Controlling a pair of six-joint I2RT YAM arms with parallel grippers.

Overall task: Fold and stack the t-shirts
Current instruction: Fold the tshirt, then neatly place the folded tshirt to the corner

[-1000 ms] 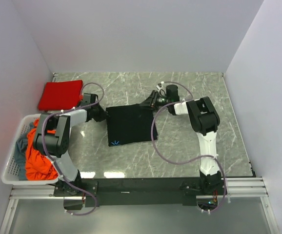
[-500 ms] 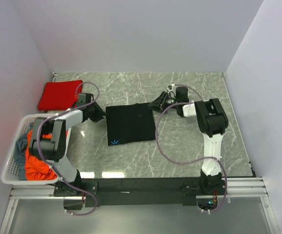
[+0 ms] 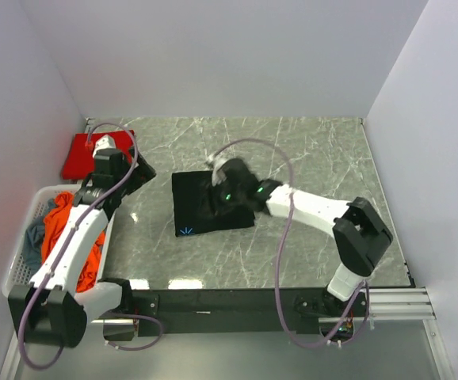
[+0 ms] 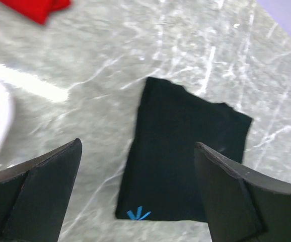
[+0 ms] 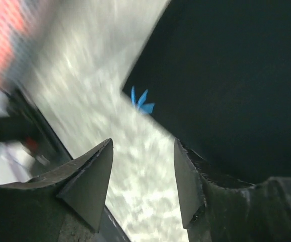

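A folded black t-shirt (image 3: pixel 213 204) lies flat at mid-table, a small blue mark (image 4: pixel 138 214) at its near left corner. My left gripper (image 3: pixel 136 180) hovers left of it, jaws wide open and empty (image 4: pixel 138 146). My right gripper (image 3: pixel 211 199) hangs over the shirt's near part, open with nothing between its fingers (image 5: pixel 143 143); the same black t-shirt (image 5: pixel 226 75) fills the upper right of that view. A folded bright red t-shirt (image 3: pixel 82 156) rests at the back left, partly behind my left arm. An orange-red t-shirt (image 3: pixel 70 237) and a grey-blue one (image 3: pixel 33 239) lie crumpled in the basket.
The white perforated basket (image 3: pixel 19 286) stands at the left edge of the table. White walls close in the left, back and right sides. Grey marble table (image 3: pixel 324 158) shows to the right of the black shirt. Cables loop over both arms.
Both grippers have left the black shirt's side edges and opened. The left arm drew back to the left and rose; the right arm swung left over the shirt.
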